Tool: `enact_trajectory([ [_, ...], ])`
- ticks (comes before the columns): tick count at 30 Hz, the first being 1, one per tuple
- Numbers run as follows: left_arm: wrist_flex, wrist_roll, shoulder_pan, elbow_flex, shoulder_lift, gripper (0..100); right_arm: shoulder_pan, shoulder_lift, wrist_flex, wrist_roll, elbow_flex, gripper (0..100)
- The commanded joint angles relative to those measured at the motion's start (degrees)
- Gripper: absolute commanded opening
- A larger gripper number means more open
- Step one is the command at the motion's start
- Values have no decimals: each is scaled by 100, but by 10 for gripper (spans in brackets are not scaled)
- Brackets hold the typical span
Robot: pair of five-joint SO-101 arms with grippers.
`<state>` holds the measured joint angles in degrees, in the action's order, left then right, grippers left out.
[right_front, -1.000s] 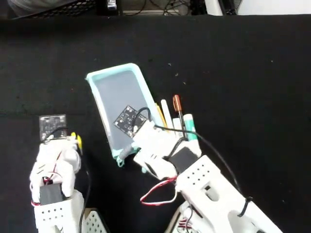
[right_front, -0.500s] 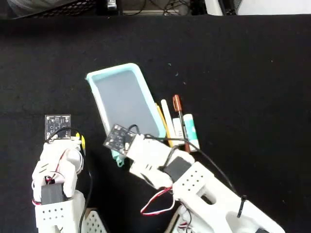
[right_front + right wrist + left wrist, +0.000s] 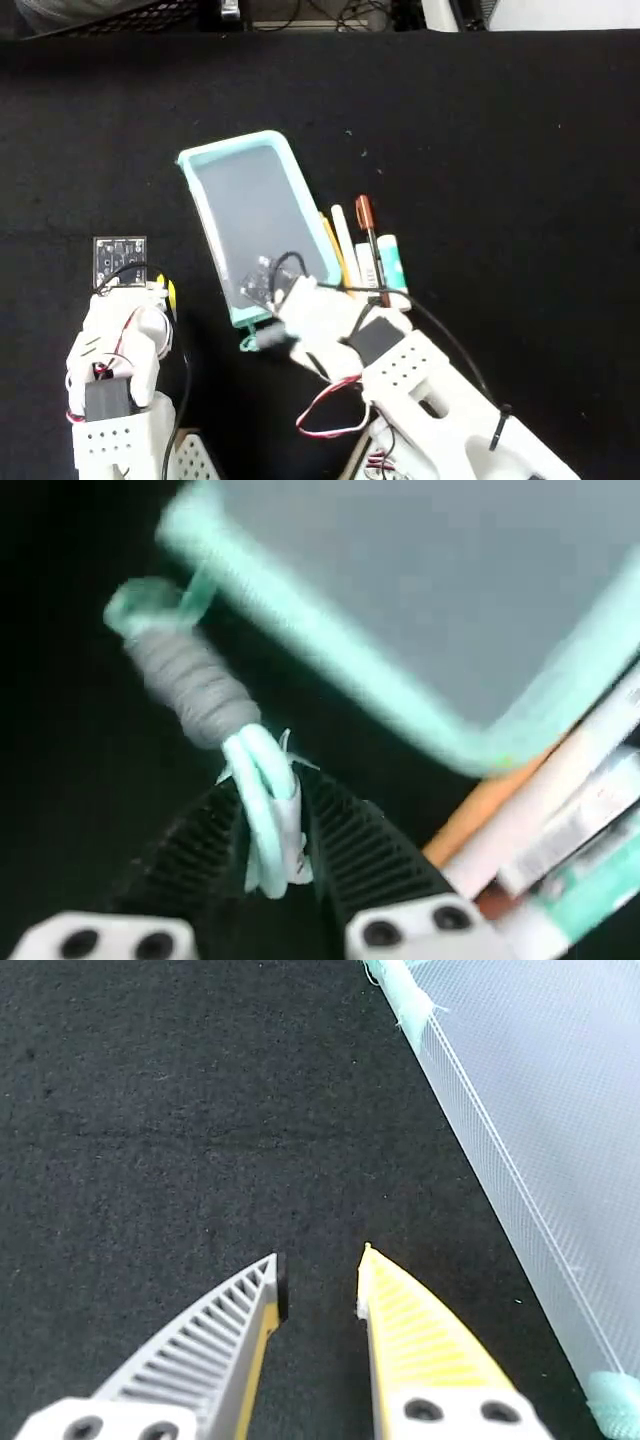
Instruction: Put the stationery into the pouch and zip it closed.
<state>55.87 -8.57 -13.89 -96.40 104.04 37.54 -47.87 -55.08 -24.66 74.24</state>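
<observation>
The teal mesh pouch (image 3: 255, 220) lies flat at the table's middle, with its grey-and-teal zipper pull (image 3: 250, 342) at its near corner. Several pens and markers (image 3: 365, 250) lie side by side along its right edge. My right gripper (image 3: 268, 338) sits at that near corner. In the right wrist view this gripper (image 3: 270, 850) is shut on the teal loop of the zipper pull (image 3: 195, 685), with the pouch (image 3: 420, 610) and the pens (image 3: 560, 810) beyond. My left gripper (image 3: 320, 1290) hovers open over bare cloth beside the pouch's edge (image 3: 540, 1140), holding nothing.
A black cloth (image 3: 500, 150) covers the table. The left arm (image 3: 115, 340) stands at the near left, the right arm (image 3: 420, 400) at the near middle. Cables and a rack lie past the far edge.
The right wrist swung left off the pouch, then back to its near corner, and the zipper pull shifted slightly nearer. The left arm edged right, then stayed still.
</observation>
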Motion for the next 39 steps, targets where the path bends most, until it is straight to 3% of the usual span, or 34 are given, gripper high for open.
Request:
enact_trajectory([
  [1,9,-44,66,-92,18,141,-220,-48,-545,-440,-242,13],
  [5,9,-44,40,-92,18,141,-475,-22,-668,-826,-286,31],
  [11,9,-44,48,-92,18,141,-448,-48,-1046,-941,-497,283],
  [18,9,-44,40,-92,18,141,457,-13,-2154,-923,-1684,266],
  [25,9,-44,31,-92,18,141,1143,-4,-2163,-668,-1930,268],
  [28,9,-44,31,-92,18,141,1152,-4,-1829,-659,-1763,266],
  [34,18,-44,31,-92,18,141,1134,462,-114,-229,-804,266],
  [39,18,-44,31,-92,18,141,993,1516,387,-220,-980,266],
])
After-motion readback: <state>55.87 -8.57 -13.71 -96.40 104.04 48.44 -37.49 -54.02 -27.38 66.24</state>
